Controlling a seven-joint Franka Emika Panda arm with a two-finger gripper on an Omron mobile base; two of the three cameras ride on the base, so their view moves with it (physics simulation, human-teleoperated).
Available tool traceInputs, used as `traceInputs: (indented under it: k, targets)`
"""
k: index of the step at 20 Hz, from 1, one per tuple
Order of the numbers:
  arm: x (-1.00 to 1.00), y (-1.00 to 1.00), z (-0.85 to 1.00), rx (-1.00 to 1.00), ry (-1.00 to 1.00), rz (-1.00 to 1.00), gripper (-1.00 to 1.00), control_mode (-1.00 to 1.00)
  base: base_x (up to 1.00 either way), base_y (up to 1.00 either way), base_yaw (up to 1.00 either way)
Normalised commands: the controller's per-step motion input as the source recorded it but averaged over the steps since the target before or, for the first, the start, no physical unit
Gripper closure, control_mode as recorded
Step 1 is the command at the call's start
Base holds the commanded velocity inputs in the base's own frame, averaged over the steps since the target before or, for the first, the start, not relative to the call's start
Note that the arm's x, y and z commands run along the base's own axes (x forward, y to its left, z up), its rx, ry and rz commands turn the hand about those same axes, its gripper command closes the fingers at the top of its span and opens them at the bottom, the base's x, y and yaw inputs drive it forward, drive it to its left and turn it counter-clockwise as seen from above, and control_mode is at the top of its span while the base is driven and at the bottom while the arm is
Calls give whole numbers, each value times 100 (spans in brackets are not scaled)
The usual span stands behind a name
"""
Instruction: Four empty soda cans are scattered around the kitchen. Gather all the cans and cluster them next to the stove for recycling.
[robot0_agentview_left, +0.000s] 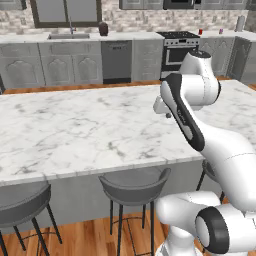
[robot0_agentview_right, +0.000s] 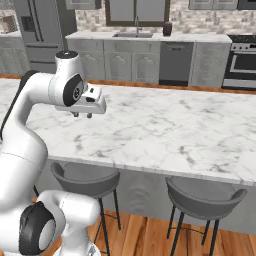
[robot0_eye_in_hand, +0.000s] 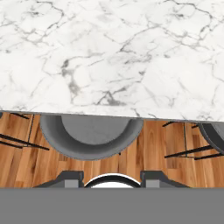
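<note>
So the jaws (robot0_agentview_right: 82, 115) are spread with nothing between them, just hanging in the air. They point down over the edge of the big marble desk (robot0_agentview_right: 165, 130) that's farthest from the stove (robot0_agentview_left: 179, 45). In the hand view the jaws (robot0_eye_in_hand: 112, 177) look down at that desk edge, with a grey stool (robot0_eye_in_hand: 89, 135) tucked just under it and wood floor (robot0_eye_in_hand: 153, 148) on either side of the seat. That whole stretch of marble has nothing sitting on it near the jaws.

The only soda can (robot0_agentview_left: 200, 31) I can make out is way off from the jaws. It's a small red thing standing on the back counter just to the right of the stove in the left base view, near it but not touching. There's a little pinkish thing a bit farther right of the stove too; it's too small to say what it is.

Left of the stove along the same back wall there's a dark dishwasher (robot0_agentview_left: 116, 61), then the sink (robot0_agentview_left: 69, 36). Much farther left of the stove there's a steel fridge (robot0_agentview_right: 42, 30), seen in the right base view
</note>
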Motion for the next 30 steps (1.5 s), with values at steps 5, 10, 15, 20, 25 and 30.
traceInputs:
  k: [5, 10, 15, 20, 25, 30]
  targets:
    - [0, 0, 0, 0, 0, 0, -100, 100, 0, 0, 0]
    - [0, 0, 0, 0, 0, 0, -100, 100, 1, -40, 3]
    - [0, 0, 0, 0, 0, 0, -100, 100, 0, -75, 3]
    - [0, 0, 0, 0, 0, 0, -100, 100, 0, -82, 1]
    - [0, 0, 0, 0, 0, 0, -100, 100, 2, -76, 1]
    - [0, 0, 0, 0, 0, 0, -100, 100, 4, -72, 0]
